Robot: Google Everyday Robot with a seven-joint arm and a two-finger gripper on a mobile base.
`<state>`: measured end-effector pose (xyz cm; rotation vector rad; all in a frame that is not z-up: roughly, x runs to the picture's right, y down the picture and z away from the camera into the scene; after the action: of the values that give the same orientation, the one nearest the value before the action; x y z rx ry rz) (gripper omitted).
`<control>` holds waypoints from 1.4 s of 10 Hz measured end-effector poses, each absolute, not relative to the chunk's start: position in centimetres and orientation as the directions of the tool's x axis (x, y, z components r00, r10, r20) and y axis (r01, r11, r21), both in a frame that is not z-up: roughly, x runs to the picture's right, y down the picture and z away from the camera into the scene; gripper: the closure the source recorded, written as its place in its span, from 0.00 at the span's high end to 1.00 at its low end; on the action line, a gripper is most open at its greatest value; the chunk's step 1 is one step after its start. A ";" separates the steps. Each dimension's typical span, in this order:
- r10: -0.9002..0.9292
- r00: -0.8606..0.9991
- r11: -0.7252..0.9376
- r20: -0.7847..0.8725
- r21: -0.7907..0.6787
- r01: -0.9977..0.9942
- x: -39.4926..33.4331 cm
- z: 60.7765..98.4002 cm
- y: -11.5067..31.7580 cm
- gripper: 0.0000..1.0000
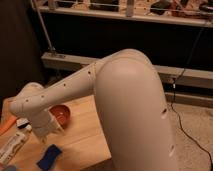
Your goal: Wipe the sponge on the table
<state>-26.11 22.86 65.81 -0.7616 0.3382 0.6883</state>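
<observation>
- Dark wall [100,37] behind a pale horizontal rail [192,75].
- A cluttered shelf [125,13] lines the top.
- A black cable [189,131] trails over grey carpet [197,107].

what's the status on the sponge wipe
Gripper open, low over table, holding nothing. Sponge flat on table near gripper, untouched. Bowl and tube close beside gripper.

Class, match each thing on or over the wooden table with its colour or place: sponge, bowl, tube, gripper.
Things:
1 sponge
2 bowl
3 tube
4 gripper

Colour or place:
A orange-red
B bright blue
C white, lying left of the sponge
D above the table, between bowl and sponge

Pairs: 1-B, 2-A, 3-C, 4-D
</observation>
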 end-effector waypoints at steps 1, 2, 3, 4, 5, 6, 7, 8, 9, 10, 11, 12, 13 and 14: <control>0.404 0.795 0.566 -0.453 -0.559 -0.606 -26.8 65.5 23.2 0.65; 0.360 0.845 0.599 -0.396 -0.596 -0.535 -27.4 65.2 23.6 0.65; 0.291 0.907 0.630 -0.306 -0.652 -0.422 -28.4 64.5 24.4 0.65; 0.251 0.934 0.638 -0.253 -0.683 -0.356 -29.0 64.0 25.0 0.65; 0.203 0.963 0.636 -0.177 -0.725 -0.267 -29.8 63.3 25.9 0.65; 0.152 0.985 0.626 -0.081 -0.763 -0.160 -30.8 62.5 26.9 0.65; 0.139 0.989 0.622 -0.054 -0.772 -0.130 -31.1 62.2 27.1 0.65; 0.123 0.992 0.618 -0.019 -0.781 -0.092 -31.5 61.9 27.5 0.65; 0.117 0.993 0.617 -0.005 -0.783 -0.077 -31.6 61.8 27.6 0.65; 0.108 0.994 0.623 0.011 -0.780 -0.059 -31.7 61.8 27.5 0.65; 0.084 0.996 0.632 0.043 -0.774 -0.020 -31.8 61.8 27.5 0.65; 0.052 0.995 0.641 0.086 -0.767 0.033 -32.0 61.7 27.5 0.65; -0.001 0.987 0.644 0.158 -0.755 0.121 -32.4 61.5 27.6 0.65; -0.057 0.969 0.637 0.239 -0.739 0.220 -32.7 61.1 27.8 0.65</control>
<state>-32.74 27.77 61.10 -0.8675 -0.2011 -0.1594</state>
